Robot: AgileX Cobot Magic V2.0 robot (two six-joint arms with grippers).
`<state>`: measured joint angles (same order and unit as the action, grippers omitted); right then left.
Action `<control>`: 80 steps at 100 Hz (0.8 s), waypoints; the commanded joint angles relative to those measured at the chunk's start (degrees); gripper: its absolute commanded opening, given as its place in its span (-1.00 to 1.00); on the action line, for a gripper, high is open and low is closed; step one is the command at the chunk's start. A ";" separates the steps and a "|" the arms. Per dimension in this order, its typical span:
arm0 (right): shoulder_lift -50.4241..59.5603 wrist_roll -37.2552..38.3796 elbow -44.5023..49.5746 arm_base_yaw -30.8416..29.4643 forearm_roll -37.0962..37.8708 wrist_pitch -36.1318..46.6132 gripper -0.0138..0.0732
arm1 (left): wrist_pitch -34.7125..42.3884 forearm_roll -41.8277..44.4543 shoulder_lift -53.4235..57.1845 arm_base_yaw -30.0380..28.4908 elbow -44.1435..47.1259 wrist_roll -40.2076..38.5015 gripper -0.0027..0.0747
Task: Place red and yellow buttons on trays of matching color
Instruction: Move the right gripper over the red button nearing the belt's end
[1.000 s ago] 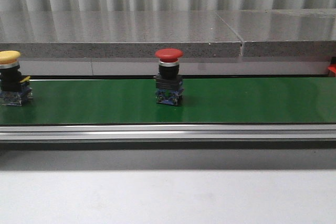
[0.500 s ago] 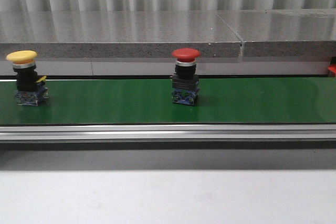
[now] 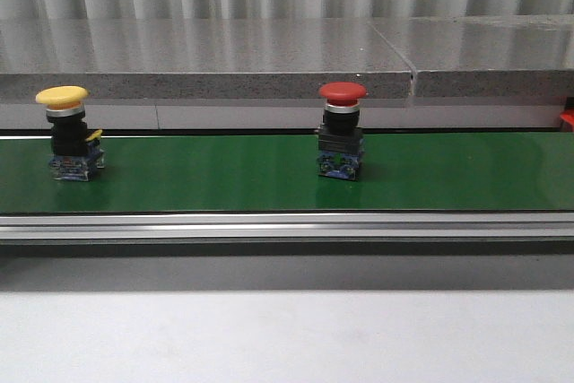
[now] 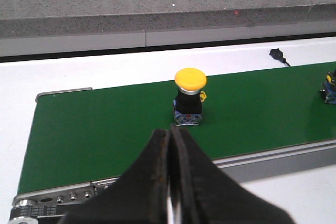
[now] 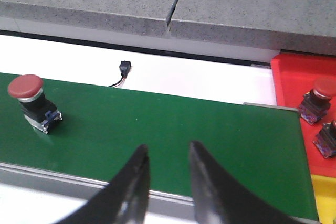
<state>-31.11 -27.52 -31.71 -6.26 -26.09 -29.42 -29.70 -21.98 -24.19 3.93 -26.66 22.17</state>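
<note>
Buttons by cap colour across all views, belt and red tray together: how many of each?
Red: 2 certain: one on the belt, one in the red tray.
Yellow: 1, on the belt.
Unclear: 1, a second button in the tray, cut off by the frame edge.
Total: 4 buttons.

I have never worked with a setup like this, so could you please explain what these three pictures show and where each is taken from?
This is a two-armed robot sorting push buttons by colour. The front view looks forward over a green conveyor belt, carrying a yellow button and a red button. The other two pictures come from cameras on the arms' wrists. In the left wrist view, the left pincer is shut and empty, facing the yellow button. In the right wrist view, the right pincer is open and empty; beyond the belt's end sits a red tray that already holds red buttons. Nothing is held.
</note>
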 commanded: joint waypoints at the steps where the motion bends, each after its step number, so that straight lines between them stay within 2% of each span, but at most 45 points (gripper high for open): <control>1: -0.01 -0.34 -1.88 0.15 -0.53 2.91 0.44 | 3.46 -1.31 -0.26 0.49 -1.60 -0.10 -0.99; 8: -0.01 -0.34 -1.88 0.15 -0.59 3.18 0.65 | 3.46 -1.31 -0.26 0.49 -1.60 -0.10 -0.99; 13: -0.01 -0.34 -1.88 0.15 -0.59 3.64 0.69 | 3.46 -1.31 -0.26 0.49 -1.60 -0.10 -0.99; 34: -0.68 -0.34 -1.93 0.15 -6.89 4.81 0.68 | 3.46 -1.31 -0.26 0.49 -1.60 -0.10 -0.99; 55: -6.58 -0.38 -2.06 0.39 -7.55 2.79 0.68 | 3.46 -1.31 -0.26 0.49 -1.60 -0.10 -0.99; 80: -17.47 -3.31 -2.34 6.47 -7.55 4.61 0.68 | 3.46 -1.31 -0.26 0.49 -1.60 -0.10 -0.99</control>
<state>-45.50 -29.56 -31.71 -1.87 -31.97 -28.69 -29.70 -21.98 -24.19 3.93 -26.66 22.17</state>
